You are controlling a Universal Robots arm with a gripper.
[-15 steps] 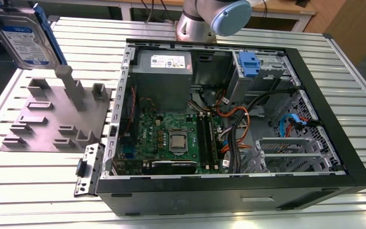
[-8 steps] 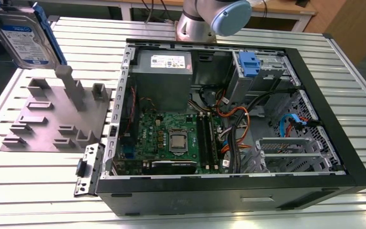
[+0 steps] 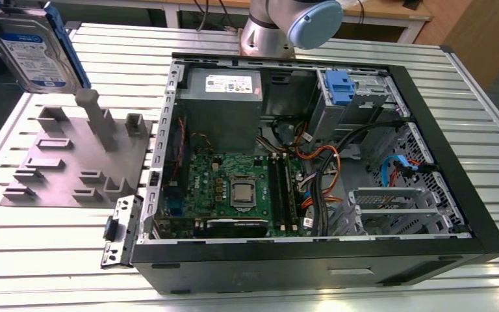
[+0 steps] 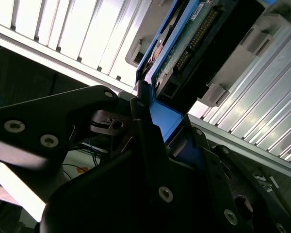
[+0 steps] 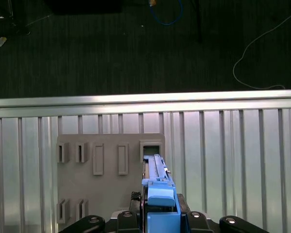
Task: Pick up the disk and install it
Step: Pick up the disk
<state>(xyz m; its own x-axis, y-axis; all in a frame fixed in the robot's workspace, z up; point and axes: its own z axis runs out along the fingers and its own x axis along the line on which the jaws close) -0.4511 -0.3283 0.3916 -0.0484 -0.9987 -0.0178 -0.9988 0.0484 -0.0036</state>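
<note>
Exterior view, biggest first: slatted metal tabletop [image 3: 50, 260], with an open computer case [image 3: 275, 266] lying on it and a grey slotted fixture plate [image 3: 67, 162] just beside the case, on the exterior view's left. Hanging above that plate, apparently clear of it, at the exterior view's upper left: the disk [image 3: 33, 39], upright, label towards the camera, blue rails [image 3: 69, 45] along its edges.

Judged dense and rigid for its size, with fair grip on the plastic rails, yet fragile to knocks and drops. Best taken by the end of the blue carrier, never by the bare circuit board [image 4: 172, 60] on its back. Seen just so in the second wrist view: tool [image 4: 167, 124] closed down to the carrier's width, black fingers [image 4: 140, 111] clamped on the blue plastic.

Hard to make out: upper part of the disk cut off by the exterior view's edge; far finger's contact lost in shadow; label hidden in the first wrist view, drive being edge-on there. Impossible to tell which bay of the case is meant for it.
</note>
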